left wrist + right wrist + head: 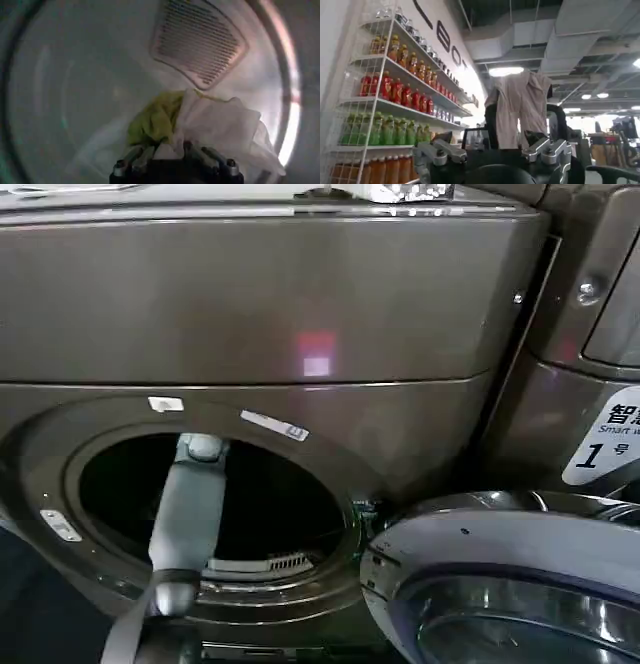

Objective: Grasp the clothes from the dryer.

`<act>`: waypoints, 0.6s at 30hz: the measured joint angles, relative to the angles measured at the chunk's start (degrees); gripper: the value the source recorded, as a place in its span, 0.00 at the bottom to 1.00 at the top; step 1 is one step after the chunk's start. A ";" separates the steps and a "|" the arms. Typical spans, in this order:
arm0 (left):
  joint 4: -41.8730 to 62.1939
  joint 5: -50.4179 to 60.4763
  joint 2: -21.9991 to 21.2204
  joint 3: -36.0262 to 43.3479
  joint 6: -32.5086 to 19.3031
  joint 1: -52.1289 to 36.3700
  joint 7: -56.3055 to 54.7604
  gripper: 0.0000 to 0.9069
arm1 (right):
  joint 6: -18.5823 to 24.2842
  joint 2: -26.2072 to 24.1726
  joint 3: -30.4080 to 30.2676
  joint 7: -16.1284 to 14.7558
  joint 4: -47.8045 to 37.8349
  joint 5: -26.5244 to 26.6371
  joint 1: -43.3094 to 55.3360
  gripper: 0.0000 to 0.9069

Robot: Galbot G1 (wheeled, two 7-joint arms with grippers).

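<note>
I am reaching my left gripper, fingers seemingly spread and empty, over the yellow-green and white fabric clothes low in frame inside the bronze-grey dryer, needing to close next.

I see crumpled yellow-green and white fabric clothes heaped low inside the bronze-grey front-loading dryer, whose silver-rimmed glass door hangs open.
</note>
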 measured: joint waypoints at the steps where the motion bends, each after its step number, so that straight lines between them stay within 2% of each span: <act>1: -0.77 -1.26 -0.30 -0.03 0.71 0.42 -1.19 0.00 | 0.23 0.07 -0.11 -0.02 0.04 0.00 0.00 1.00; 18: -6.77 -14.00 -3.16 0.14 6.28 4.40 -10.75 0.00 | 2.70 0.99 0.22 -0.70 1.02 0.40 -0.49 1.00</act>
